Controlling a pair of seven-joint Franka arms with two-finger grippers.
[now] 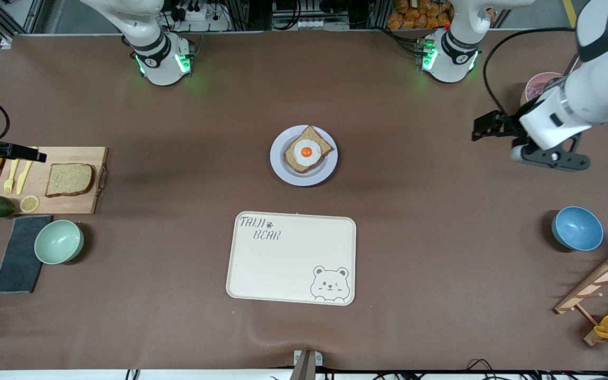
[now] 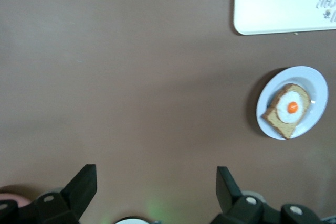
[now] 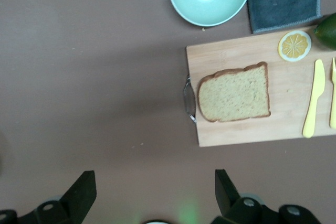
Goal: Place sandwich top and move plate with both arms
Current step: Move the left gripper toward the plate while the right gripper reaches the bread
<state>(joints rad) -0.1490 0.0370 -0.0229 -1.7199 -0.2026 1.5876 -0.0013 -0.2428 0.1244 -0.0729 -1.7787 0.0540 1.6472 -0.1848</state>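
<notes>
Left gripper [image 2: 153, 182]: fingers spread wide, nothing held, hanging over bare table at the left arm's end. Right gripper [image 3: 152, 184]: likewise wide and empty, over the table just beside the cutting board [image 3: 236, 129]. Sandwich top [image 1: 69, 179] flat on that board. Plate [image 1: 284, 170] mid-table, carrying the egg-topped slice [image 1: 308, 150]. Seen in front view only: tray's bear drawing [image 1: 330, 285], blue bowl [image 1: 577, 228].
</notes>
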